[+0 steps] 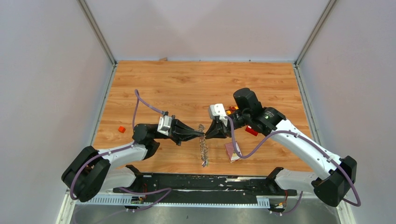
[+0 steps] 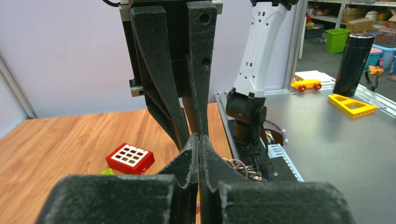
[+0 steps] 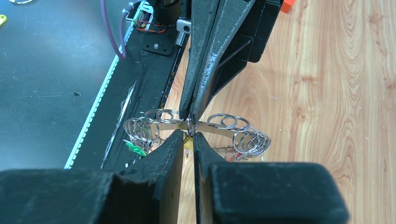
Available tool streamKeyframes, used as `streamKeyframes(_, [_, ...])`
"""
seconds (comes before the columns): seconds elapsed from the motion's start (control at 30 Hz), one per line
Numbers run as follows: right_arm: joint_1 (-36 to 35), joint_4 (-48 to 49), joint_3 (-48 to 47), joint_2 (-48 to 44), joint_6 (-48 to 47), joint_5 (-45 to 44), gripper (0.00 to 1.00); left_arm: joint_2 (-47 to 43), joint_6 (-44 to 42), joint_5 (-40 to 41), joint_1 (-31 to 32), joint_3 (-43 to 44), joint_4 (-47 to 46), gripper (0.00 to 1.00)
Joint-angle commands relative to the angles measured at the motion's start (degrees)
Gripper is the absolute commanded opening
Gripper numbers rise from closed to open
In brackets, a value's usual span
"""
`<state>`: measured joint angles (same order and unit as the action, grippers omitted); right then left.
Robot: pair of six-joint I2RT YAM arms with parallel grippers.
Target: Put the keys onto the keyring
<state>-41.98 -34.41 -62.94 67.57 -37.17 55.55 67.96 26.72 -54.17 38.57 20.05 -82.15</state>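
**A:** Start closest in. How do the right gripper's jaws stand?

**B:** The right gripper [image 3: 187,135] has its jaws narrow, leaving only a slim slit. A yellow piece [image 3: 188,144] sits in it, and I'd judge that to be one of the keys. I cannot tell whether it is clamped.

**A:** And the keyring?

**B:** The keyring [image 3: 212,128] is just beyond those tips. It is a metal band strung with many small loops, apparently clear of the counter [image 3: 327,116]. The left gripper [image 3: 189,116] comes in from the far side, with its jaws closed on the band.

**A:** Which step is this?

**B:** Threading, I'd say: the key is at the ring but not yet on it. Next, the left should hold the ring steady while the right works the key onto the wire with a small, fine push. A slip could drop the key.
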Motion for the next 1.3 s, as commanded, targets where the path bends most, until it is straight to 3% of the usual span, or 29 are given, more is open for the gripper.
streamKeyframes(0.0, [-0.4, 3.6, -1.5, 0.2, 0.6, 0.2, 0.12, -0.5, -0.5, 0.5, 0.3, 1.4, -5.2, 0.00])
streamKeyframes(0.2, [-0.4, 4.0, -1.8, -0.3, 1.4, -1.2, 0.00, -0.4, -1.0, 0.4, 0.3, 1.3, -4.8, 0.00])
streamKeyframes(0.57, [-0.7, -8.2, -9.2, 0.2, -4.0, -9.7, 0.00, -2.0, -10.5, -0.7, 0.2, 0.9, 3.4, 0.00])
streamKeyframes(0.73, [-2.6, -13.5, -12.1, 1.1, -5.6, -15.5, 0.00, -2.8, -14.7, -1.1, 0.2, 3.2, 12.2, 0.07])
streamKeyframes(0.8, [-3.4, -13.8, -12.4, 1.1, -5.5, -16.7, 0.00, -2.7, -15.2, -0.9, 0.2, 3.7, 14.0, 0.00])
streamKeyframes(1.0, [-3.8, -12.5, -10.0, -0.1, -5.1, -16.6, 0.00, -3.3, -12.4, 0.6, 0.0, 2.9, 10.1, 0.00])
streamKeyframes(1.27, [-3.8, -7.0, -3.9, -3.3, -7.0, -14.4, 0.22, -2.3, -5.1, 0.1, -0.2, 1.9, 0.7, 0.00])
